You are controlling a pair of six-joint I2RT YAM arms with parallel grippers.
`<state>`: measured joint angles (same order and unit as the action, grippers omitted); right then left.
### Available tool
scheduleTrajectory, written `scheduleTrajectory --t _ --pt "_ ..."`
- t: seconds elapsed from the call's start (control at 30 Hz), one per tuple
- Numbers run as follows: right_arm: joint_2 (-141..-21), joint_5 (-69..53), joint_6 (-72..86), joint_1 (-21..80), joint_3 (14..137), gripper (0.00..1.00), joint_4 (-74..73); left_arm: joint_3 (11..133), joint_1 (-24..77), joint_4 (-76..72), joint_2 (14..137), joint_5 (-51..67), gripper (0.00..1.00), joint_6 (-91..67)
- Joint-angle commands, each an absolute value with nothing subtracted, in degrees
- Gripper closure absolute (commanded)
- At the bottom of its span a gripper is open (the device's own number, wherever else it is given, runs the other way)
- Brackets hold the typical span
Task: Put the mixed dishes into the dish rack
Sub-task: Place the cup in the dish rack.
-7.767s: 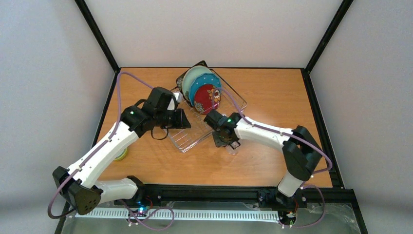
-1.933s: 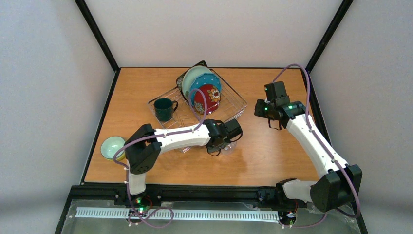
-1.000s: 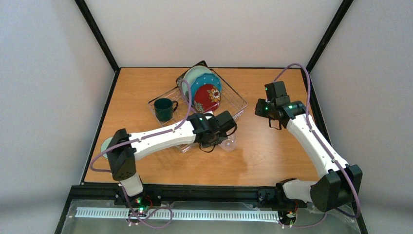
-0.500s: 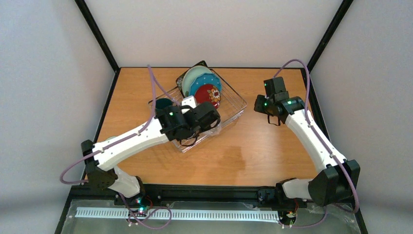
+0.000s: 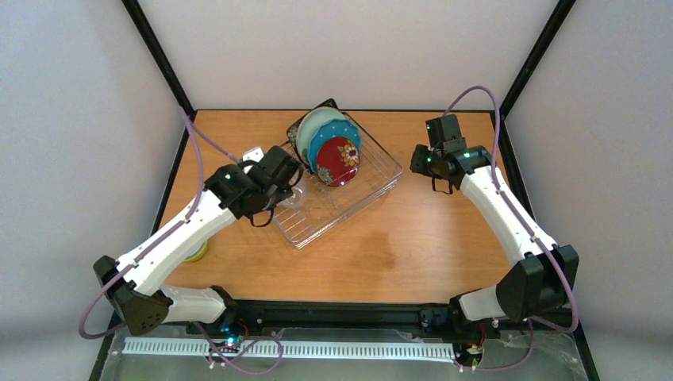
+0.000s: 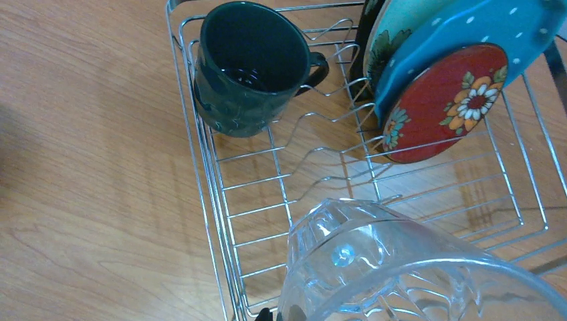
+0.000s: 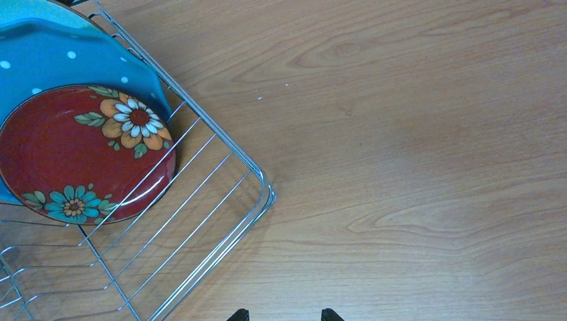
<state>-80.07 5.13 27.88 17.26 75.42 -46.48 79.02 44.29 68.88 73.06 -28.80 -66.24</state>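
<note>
My left gripper (image 5: 287, 185) is shut on the clear glass cup (image 6: 388, 267), holding it tilted just above the wire floor of the dish rack (image 5: 361, 194) at its left part. Just beyond the cup, the dark green mug (image 6: 251, 67) stands upright in the rack's corner. The pale mint plate (image 5: 317, 123), blue dotted plate (image 5: 340, 133) and small red floral plate (image 5: 339, 161) stand on edge at the rack's far end, with the black square plate (image 6: 370, 27) behind them. My right gripper (image 7: 284, 315) hangs open and empty over bare table, right of the rack's corner (image 7: 266, 194).
A yellow-green bowl (image 5: 196, 252) peeks out from under my left forearm near the table's left edge. Black frame posts run along both sides of the table. Bare wood lies in front of and right of the rack.
My left arm has swung left, carrying the glass cup from the table by the rack's front corner to over the rack's left part. The right arm shifted only slightly.
</note>
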Motion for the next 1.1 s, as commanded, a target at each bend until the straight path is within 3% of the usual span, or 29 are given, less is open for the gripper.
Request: scheduleTrajectory --t 0.0,1.07 --pt "-80.9 4.3 28.3 16.7 77.1 0.38 -46.1 78.0 38.9 63.9 72.7 -25.4 1.0 -58.3" --pt "-82.9 2.8 26.4 16.7 76.7 0.38 -44.5 64.6 28.2 50.1 80.3 -21.4 1.0 -56.2"
